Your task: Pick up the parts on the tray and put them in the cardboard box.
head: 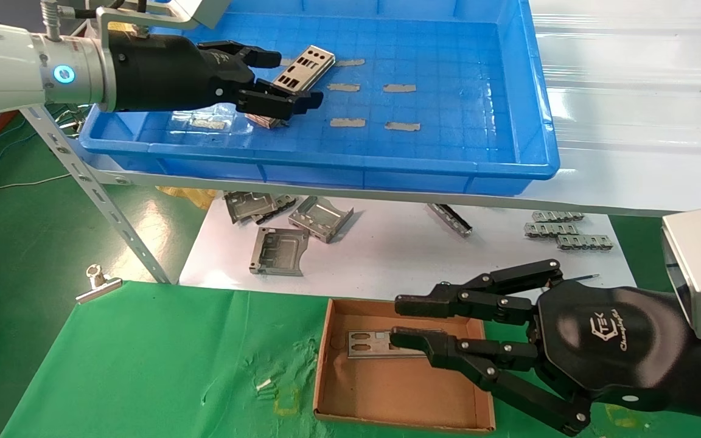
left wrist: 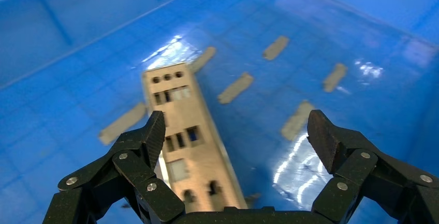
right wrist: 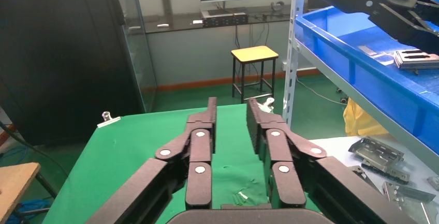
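In the head view the left gripper [head: 277,76] is inside the blue tray [head: 509,85] with its jaws wide open around a metal plate [head: 303,67], and the right gripper [head: 396,319] hovers over the cardboard box [head: 326,365], where another plate [head: 366,342] lies. In the left wrist view the plate [left wrist: 189,141] lies flat on the tray floor [left wrist: 362,131] between the spread fingers [left wrist: 152,136], one of which is at its edge, so nothing is gripped. In the right wrist view the right gripper [right wrist: 231,113] has its fingers almost together with a narrow gap, and it holds nothing.

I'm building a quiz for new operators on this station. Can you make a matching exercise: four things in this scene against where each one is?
Things:
1. left gripper
2. right gripper
3. plate in the cardboard box
4. binder clip

Places:
A. on the green cloth's edge
B. over a plate in the blue tray
C. over the cardboard box
D. lying flat on brown cardboard

Pairs: 1-B, 2-C, 3-D, 4-A
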